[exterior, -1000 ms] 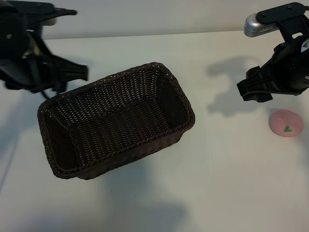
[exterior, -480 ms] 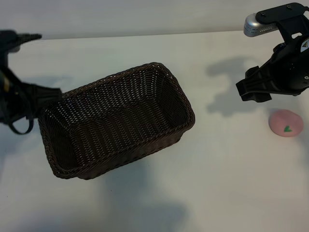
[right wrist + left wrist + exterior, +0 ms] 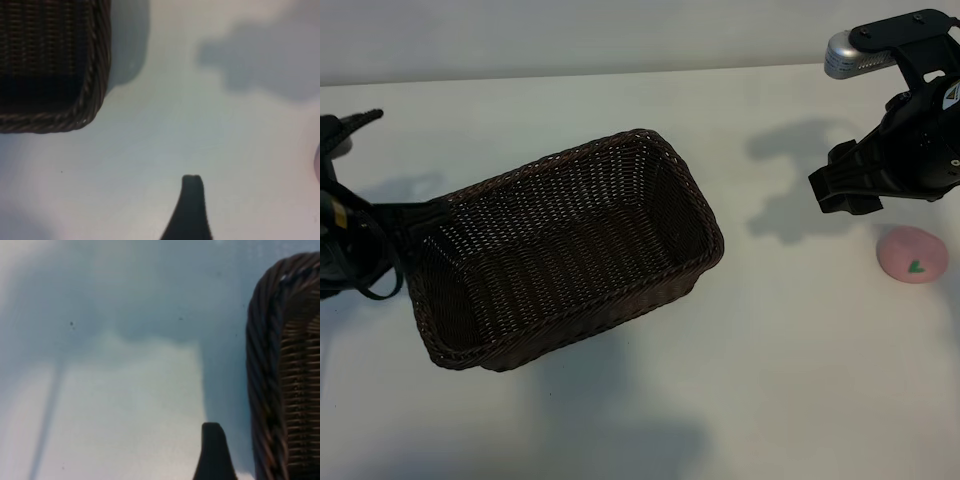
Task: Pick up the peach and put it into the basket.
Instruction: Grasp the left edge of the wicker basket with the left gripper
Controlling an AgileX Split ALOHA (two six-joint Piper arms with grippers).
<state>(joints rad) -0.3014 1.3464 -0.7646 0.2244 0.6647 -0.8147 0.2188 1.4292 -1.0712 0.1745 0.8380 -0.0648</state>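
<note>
The pale-pink peach (image 3: 912, 255), with its small green leaf mark, lies on the white table at the far right. My right gripper (image 3: 842, 190) hangs just up and left of it, apart from it, open and empty. In the right wrist view one dark finger (image 3: 192, 202) shows over bare table, with a sliver of the peach (image 3: 318, 161) at the picture's edge. The dark-brown wicker basket (image 3: 665, 160) stands empty at centre-left, set at an angle. My left gripper (image 3: 390, 218) sits at the basket's left end, open. Its one visible finger (image 3: 215, 452) is beside the braided rim (image 3: 267, 365).
The white table (image 3: 790, 370) runs bare in front of the basket and between the basket and the peach. An arm shadow falls on the table to the left of the right gripper. A corner of the basket (image 3: 92, 100) shows in the right wrist view.
My left arm has swung from the back left down to the basket's left end, partly leaving the picture. The right arm, the peach and the basket have stayed put.
</note>
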